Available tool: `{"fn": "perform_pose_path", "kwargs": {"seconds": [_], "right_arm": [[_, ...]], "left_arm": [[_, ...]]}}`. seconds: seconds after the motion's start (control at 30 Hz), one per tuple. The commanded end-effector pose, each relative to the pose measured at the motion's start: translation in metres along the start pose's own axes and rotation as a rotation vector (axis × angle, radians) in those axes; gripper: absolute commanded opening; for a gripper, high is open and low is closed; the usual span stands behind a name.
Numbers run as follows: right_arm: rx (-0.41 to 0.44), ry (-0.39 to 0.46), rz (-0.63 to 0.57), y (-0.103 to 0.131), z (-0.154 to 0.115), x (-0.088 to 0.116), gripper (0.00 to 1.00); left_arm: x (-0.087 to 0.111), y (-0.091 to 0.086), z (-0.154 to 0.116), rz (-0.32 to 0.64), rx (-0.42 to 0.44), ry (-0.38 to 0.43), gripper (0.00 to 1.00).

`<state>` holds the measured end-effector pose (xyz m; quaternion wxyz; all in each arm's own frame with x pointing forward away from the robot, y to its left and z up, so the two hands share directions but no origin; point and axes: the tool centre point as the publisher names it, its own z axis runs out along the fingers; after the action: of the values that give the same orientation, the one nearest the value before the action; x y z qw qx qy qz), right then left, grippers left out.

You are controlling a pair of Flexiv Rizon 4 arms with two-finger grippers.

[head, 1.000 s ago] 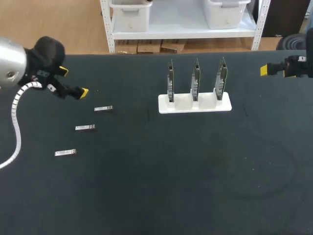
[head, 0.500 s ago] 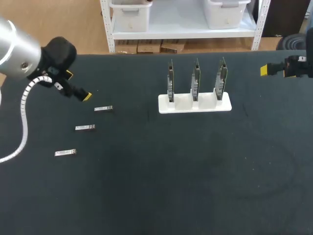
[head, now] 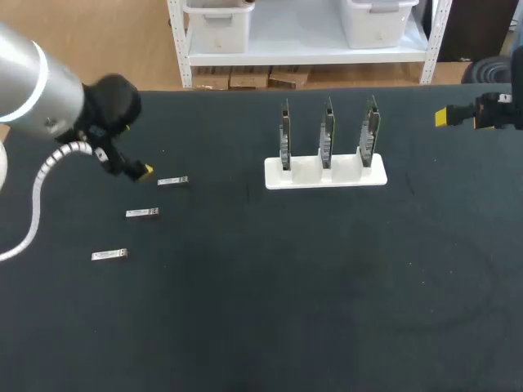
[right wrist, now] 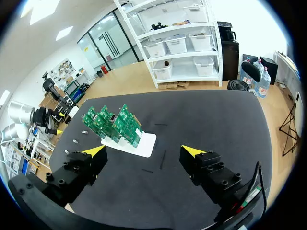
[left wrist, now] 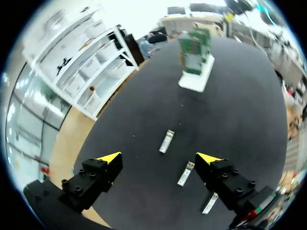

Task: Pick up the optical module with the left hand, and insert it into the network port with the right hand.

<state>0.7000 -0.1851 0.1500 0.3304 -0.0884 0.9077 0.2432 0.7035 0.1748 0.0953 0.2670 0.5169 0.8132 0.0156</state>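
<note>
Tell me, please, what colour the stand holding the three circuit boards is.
The stand is white, clearest in the head view.

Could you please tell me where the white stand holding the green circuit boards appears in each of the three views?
Head view: the white stand sits right of centre, toward the table's far edge.
Left wrist view: the stand is far ahead of the left hand.
Right wrist view: the stand is just ahead of the right hand.
Shared landmark: the three optical modules, lying between the stand and the left hand.
</note>
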Motion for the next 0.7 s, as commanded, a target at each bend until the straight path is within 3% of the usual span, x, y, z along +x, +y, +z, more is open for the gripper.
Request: {"fn": "perform_pose_path", "kwargs": {"seconds": [0.03,0.47,0.7], "right_arm": [[0.000,0.000,0.000,0.000,0.000,0.000,1.00],[0.000,0.000,0.000,0.000,0.000,0.000,1.00],[0.000,0.000,0.000,0.000,0.000,0.000,1.00]], "left_arm": [[0.000,-0.008,0.004,0.209,0.031,0.077,1.00],[-0.011,0.000,0.022,0.230,0.105,0.153,1.00],[-0.009,-0.007,0.040,0.271,0.129,0.203,1.00]]}}
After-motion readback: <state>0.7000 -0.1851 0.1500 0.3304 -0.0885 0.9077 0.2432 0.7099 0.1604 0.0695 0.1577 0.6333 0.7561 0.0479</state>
